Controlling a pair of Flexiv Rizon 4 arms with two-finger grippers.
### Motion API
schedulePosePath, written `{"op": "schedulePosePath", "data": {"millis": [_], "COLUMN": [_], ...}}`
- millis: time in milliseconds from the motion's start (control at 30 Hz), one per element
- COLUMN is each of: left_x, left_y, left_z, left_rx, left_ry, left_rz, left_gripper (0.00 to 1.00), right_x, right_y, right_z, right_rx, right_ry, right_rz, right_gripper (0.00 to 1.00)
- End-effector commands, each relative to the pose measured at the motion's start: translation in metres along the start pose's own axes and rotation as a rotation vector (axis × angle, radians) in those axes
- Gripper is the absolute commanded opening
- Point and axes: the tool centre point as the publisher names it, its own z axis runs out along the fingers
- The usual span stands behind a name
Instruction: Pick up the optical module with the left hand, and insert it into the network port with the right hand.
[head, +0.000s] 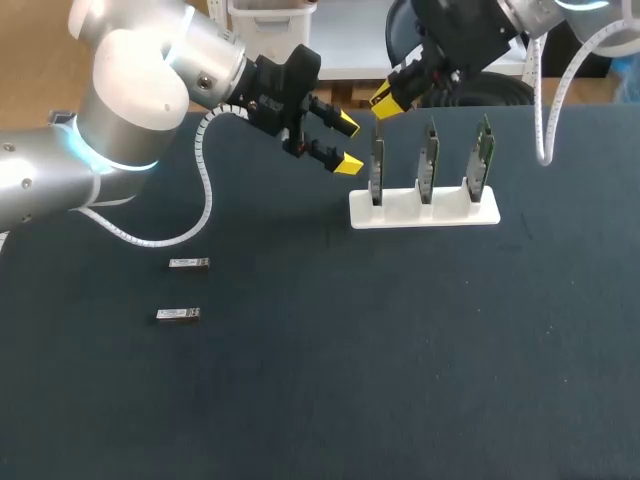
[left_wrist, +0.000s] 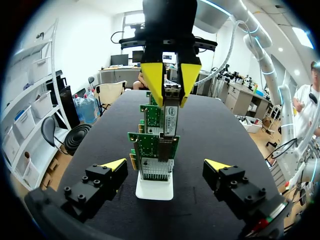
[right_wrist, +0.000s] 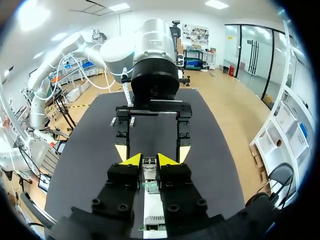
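My right gripper (head: 385, 100) hangs over the leftmost of three green network cards (head: 377, 165) and is shut on a silver optical module (left_wrist: 170, 115). The module points down, and its lower end meets the metal port cage of that card (left_wrist: 156, 145). The right wrist view shows the module (right_wrist: 149, 169) clamped between my right gripper's (right_wrist: 149, 161) yellow tips, with the card (right_wrist: 152, 220) below. My left gripper (head: 348, 143) is open and holds nothing, a short way left of the cards and facing them. In its own view my left gripper (left_wrist: 165, 167) frames the white card stand (left_wrist: 155, 191).
The white stand (head: 425, 212) holds the three upright cards at the back middle of the dark table. Two more optical modules (head: 188, 264) (head: 178, 315) lie flat at the left. My left arm's white cable loops over the table beside them.
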Motion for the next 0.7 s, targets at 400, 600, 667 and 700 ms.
{"op": "schedulePosePath", "data": {"millis": [400, 600, 667, 700], "left_x": [-0.001, -0.001, -0.001, -0.001], "left_y": [0.001, 0.001, 0.001, 0.001], "left_z": [0.0, 0.0, 0.0, 0.0], "left_rx": [0.002, 0.002, 0.002, 0.002], "left_ry": [0.004, 0.004, 0.004, 0.004], "left_rz": [-0.002, -0.002, -0.002, -0.002], "left_gripper": [1.0, 1.0, 1.0, 1.0], "right_x": [0.006, -0.001, -0.003, -0.004], "right_y": [-0.002, -0.001, -0.001, -0.001], "right_z": [0.002, -0.005, -0.006, -0.007], "right_rx": [0.018, 0.03, 0.035, 0.035], "right_ry": [-0.011, -0.037, -0.036, -0.036], "right_rz": [0.029, 0.007, -0.001, -0.005], "right_gripper": [0.0, 0.0, 0.0, 0.0]}}
